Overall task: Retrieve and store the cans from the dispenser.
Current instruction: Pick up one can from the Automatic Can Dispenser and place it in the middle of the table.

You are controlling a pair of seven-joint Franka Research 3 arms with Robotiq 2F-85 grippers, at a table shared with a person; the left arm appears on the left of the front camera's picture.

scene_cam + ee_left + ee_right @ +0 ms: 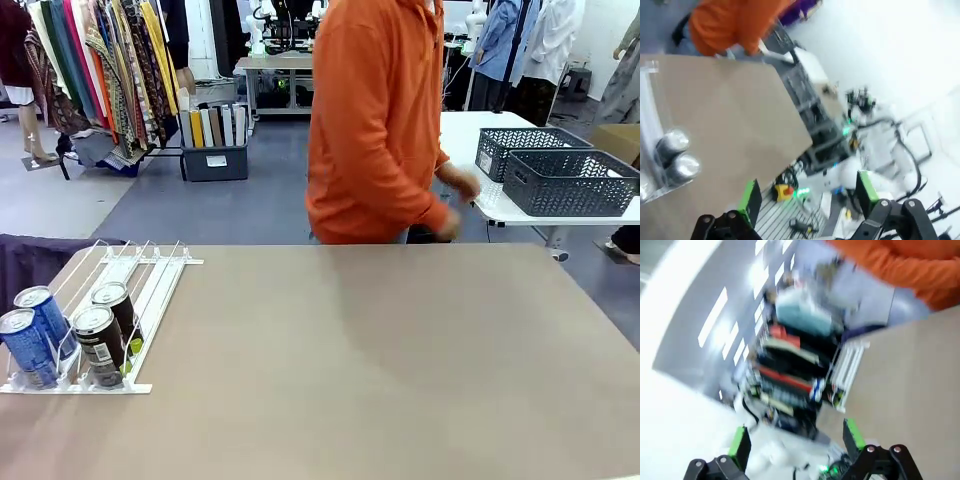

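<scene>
Front view
Surface: a plain tan table (380, 360), bare across its middle and right.
Dispenser (150, 290): a white railed rack lying flat at the table's left end, well apart from the person's hand (460, 183).
Cans (97, 338): four stand upright at the rack's near end, two blue in the left lanes and two dark in the right lanes, touching in pairs.
Person (375, 120): in an orange top at the far edge, with the hand held out to the side.
Baskets (565, 180): two grey lattice ones on a white side table (500, 205), just beside that hand.
Room: a clothes rack (100, 70) and a grey bin (215, 160) of upright folders on a grey floor, far to the other side of the hand.

Left wrist view
Left gripper (809, 192): its jaws stand wide apart with nothing between them.
Task things: three silver can tops sit in the rack beyond the left-hand pad, well apart from it.
Surface: the tan tabletop slants away above the fingers, and its corner lies just past them.
Room: the orange top is at the table's far end, with dark baskets beside it.

Right wrist view
Right gripper (796, 436): spread wide and holding nothing.
Surface: the tan tabletop rises beyond the right-hand pad.
Room: heavily blurred; bright ceiling lights lie beyond the left-hand pad.
</scene>
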